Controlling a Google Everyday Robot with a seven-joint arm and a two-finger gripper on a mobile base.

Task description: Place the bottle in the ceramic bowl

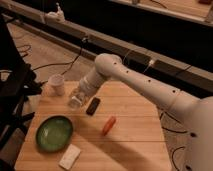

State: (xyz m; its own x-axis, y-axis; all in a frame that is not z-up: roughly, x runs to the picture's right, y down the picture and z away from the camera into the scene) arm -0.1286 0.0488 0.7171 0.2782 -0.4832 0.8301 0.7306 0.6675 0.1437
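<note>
Table point(135, 145) w/ the arm point(135, 80) reaching over its left-rear part; the green ceramic bowl point(54, 133) sits near the front-left, empty. The end effector point(80, 96) hangs between the white cup point(56, 84) and a dark block point(92, 106), apparently clamped on the clear bottle point(75, 102), which is tilted and well short of the bowl. Step in hand looks like the carry: next move calls for travel fwd/left till over the bowl, then lower and release, keeping clear of the cup.
</note>
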